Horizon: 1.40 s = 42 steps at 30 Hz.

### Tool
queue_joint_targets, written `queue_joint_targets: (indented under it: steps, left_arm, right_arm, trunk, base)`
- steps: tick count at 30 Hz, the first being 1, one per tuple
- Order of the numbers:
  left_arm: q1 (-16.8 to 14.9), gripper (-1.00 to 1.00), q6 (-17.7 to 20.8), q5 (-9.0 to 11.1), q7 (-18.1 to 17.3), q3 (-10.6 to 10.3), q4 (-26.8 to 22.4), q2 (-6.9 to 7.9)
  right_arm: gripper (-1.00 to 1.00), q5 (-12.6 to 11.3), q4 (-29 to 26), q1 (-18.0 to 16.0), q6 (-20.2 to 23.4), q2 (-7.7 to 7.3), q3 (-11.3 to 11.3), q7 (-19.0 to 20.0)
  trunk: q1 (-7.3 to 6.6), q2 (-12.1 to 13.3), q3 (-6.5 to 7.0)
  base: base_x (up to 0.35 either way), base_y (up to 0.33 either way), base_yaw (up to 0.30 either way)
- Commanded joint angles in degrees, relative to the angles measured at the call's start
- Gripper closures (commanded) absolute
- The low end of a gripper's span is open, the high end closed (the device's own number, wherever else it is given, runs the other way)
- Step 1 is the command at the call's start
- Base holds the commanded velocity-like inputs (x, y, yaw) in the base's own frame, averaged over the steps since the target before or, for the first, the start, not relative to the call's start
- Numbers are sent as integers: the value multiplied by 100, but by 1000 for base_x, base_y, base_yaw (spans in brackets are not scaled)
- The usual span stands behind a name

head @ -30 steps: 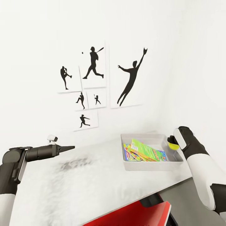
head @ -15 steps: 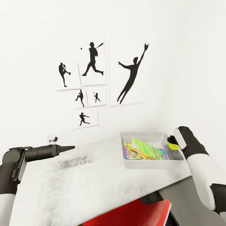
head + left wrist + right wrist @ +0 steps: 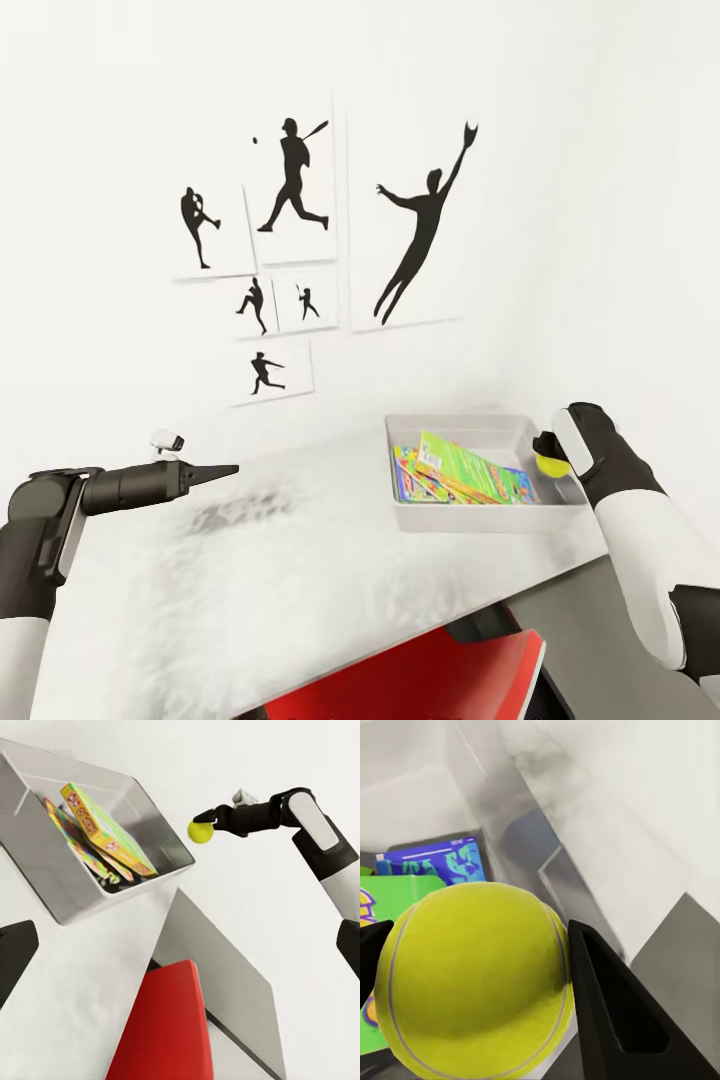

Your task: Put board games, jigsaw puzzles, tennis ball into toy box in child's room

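Right gripper (image 3: pixel 546 452) pinching tennis ball (image 3: pixel 549 463) over toy box (image 3: pixel 480 516) right rim; shift left over the games, then release; left gripper (image 3: pixel 222 470) wide open, idle.

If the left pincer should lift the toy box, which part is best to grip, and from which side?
Probably the near long rim of the toy box, approached from above: the bin is open-topped with thin sloping walls, so one finger can go inside and one outside. The left pincer is on the table side, while the right pincer holds the tennis ball.
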Motion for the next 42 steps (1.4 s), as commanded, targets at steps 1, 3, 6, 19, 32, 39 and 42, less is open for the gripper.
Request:
queue_joint_targets:
  steps: [1, 3, 6, 19, 32, 39, 42]
  left_arm:
    - [-6, -100, 60, -23, -31, 1, -2, 0]
    - [-5, -100, 60, -23, -31, 2, -4, 0]
    - [-4, -100, 60, -23, -31, 4, -3, 2]
    - [-5, -100, 61, -23, -31, 4, -9, 18]
    - [-4, -100, 64, -23, -31, -4, -10, 16]
    - [-4, -100, 69, -23, -31, -4, -9, 2]
    - [-5, -100, 69, -23, -31, -4, -8, 1]
  right_arm:
    - [100, -79, -8, -5, -2, -1, 0, -70]
    - [100, -79, -15, -4, -2, -1, 0, -70]
    - [100, -79, -26, -7, -1, -1, -2, -70]
    - [100, -79, -65, -4, -5, -1, -1, -61]
    - [100, -79, -65, -4, -1, -1, -2, -35]
    - [-100, -87, -65, -4, 10, -1, -2, -2]
    - [-100, -92, -72, -19, 21, -1, -2, 3]
  trunk:
    - [3, -13, -23]
    - [3, -13, -42]
    - [3, -13, -70]
    - [3, -13, -193]
    - [3, -13, -279]
    - [3, -13, -280]
    - [3, -13, -280]
  base:
    - [0, 0, 0]
    - [0, 0, 0]
    - [0, 0, 0]
    - [0, 0, 0]
    - [0, 0, 0]
    - [0, 0, 0]
    - [0, 0, 0]
